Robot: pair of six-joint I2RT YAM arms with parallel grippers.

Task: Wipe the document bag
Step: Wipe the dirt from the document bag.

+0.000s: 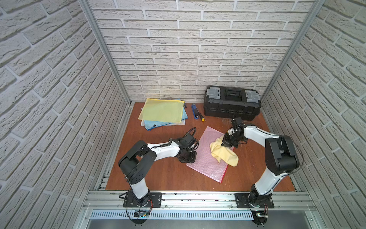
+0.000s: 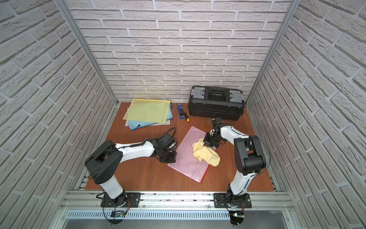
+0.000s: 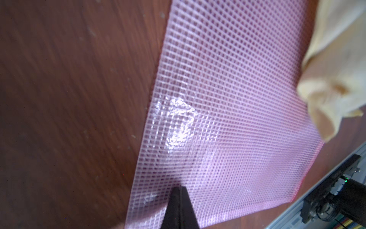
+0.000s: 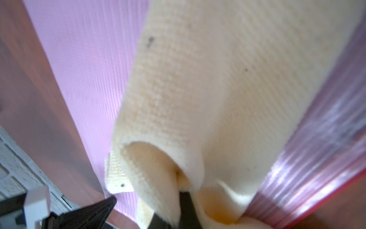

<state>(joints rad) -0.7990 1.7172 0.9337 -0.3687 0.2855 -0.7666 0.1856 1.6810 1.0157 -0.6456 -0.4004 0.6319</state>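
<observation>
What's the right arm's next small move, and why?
Probably sweep the yellow cloth across the pink document bag and off its right edge: the right gripper is shut on the cloth at the bag's right side, and the shut left gripper seems to pin the opposite edge.

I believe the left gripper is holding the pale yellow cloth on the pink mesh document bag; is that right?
Not quite: the right gripper holds the pale yellow cloth on the pink mesh document bag, as the right wrist view shows.
</observation>
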